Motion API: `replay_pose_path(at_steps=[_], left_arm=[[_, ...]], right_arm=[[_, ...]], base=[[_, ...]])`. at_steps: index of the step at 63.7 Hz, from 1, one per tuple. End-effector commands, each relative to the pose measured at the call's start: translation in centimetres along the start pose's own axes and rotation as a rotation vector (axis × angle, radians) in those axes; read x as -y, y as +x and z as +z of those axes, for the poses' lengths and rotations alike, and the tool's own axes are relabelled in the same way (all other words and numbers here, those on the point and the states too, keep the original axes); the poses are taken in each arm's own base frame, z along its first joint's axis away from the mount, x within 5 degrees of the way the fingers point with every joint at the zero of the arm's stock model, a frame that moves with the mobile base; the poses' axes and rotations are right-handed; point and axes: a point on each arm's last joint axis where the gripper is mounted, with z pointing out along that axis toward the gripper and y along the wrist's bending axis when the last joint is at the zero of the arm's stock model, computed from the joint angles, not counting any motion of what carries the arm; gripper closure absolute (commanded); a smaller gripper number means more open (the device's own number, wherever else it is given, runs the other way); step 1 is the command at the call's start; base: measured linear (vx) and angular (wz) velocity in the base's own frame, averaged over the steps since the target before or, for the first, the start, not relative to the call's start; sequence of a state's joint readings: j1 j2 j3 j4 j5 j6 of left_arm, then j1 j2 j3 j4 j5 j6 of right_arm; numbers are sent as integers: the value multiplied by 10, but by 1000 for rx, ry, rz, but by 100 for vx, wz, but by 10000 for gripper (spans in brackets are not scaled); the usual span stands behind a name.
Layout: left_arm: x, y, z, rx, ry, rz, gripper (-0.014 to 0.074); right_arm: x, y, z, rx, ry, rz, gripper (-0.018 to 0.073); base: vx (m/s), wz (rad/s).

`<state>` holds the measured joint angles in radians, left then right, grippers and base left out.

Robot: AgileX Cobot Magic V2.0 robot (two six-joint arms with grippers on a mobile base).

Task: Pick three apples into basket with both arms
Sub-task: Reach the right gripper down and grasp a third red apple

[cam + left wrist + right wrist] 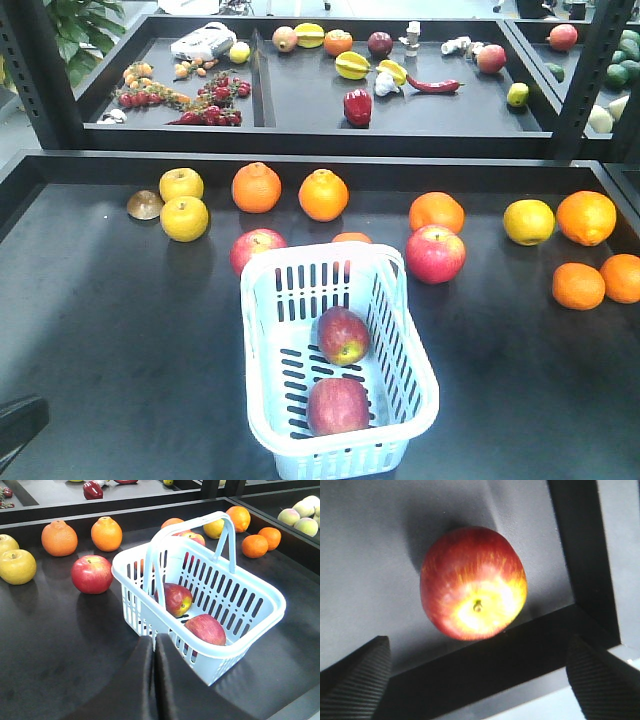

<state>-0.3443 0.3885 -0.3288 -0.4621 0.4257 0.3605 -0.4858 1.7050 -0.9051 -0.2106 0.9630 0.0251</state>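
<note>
The pale blue basket (262, 330) (260, 595) stands at the front middle of the black table, handle up, with two red apples in it (343, 335) (337, 405) (175, 599) (206, 629). Two more red apples lie on the table, one behind the basket's left corner (258, 247) (92, 574) and one to its right (435, 254). My left gripper (154, 640) is shut and empty, well to the left of the basket. My right gripper (479, 640) is open above a red and yellow apple (472, 582) lying beside a black tray corner; nothing sits between its fingers (357, 680).
Oranges (257, 187) (323, 194) (586, 217) and yellow fruits (185, 218) (528, 221) line the back of the table. A raised black rim (300, 160) separates it from rear trays holding mixed produce. A dark arm part (18, 425) shows at the lower left.
</note>
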Motion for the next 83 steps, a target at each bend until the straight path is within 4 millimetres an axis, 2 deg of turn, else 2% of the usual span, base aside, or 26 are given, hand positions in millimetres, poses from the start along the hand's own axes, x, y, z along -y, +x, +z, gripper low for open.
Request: replay_pose_path(at_steps=[1, 36, 50, 69, 83], left_arm=[[0, -12, -2, 72, -7, -28, 602], [0, -12, -2, 72, -7, -28, 602], [0, -12, -2, 72, -7, -28, 602], [0, -12, -2, 72, -7, -28, 602], [0, -12, -2, 72, -7, -28, 602]], right_arm=[[5, -5, -9, 59, 22, 0, -94], [8, -16, -9, 170, 57, 9, -85], [5, -19, 11, 88, 44, 2, -78], [4, -26, 16, 134, 41, 7, -69], [2, -29, 34, 75, 47, -10, -64]], base=[[0, 0], [0, 0], [0, 0], [0, 0], [0, 0]])
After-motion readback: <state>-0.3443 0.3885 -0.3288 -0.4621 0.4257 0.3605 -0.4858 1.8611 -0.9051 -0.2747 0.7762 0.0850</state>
